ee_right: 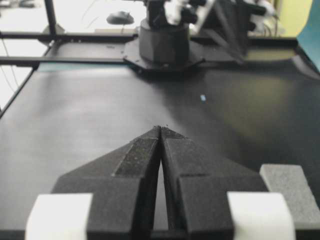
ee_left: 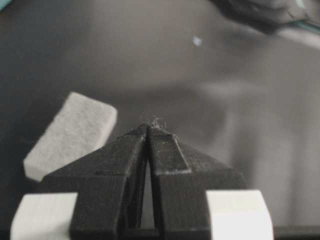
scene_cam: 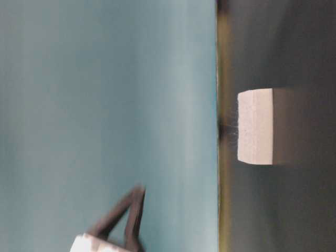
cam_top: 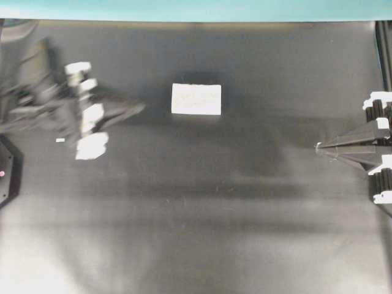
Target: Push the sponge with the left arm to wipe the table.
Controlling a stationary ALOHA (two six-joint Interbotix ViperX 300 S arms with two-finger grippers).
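The white sponge (cam_top: pixel 196 99) lies flat on the black table (cam_top: pixel 202 214), a little behind its middle. It also shows in the table-level view (scene_cam: pixel 255 126) and in the left wrist view (ee_left: pixel 70 134), ahead and to the left of the tips. My left gripper (cam_top: pixel 142 107) is shut and empty, pointing at the sponge from the left with a short gap between them; its arm is blurred. Its tips meet in the left wrist view (ee_left: pixel 149 127). My right gripper (cam_top: pixel 318 147) is shut and empty at the right edge, far from the sponge; it also shows in the right wrist view (ee_right: pixel 161 129).
A tiny white fleck (cam_top: pixel 60 140) lies on the table beside the left arm. A teal strip (cam_top: pixel 196 9) borders the far edge. The left arm's base (ee_right: pixel 165 40) stands across the table in the right wrist view.
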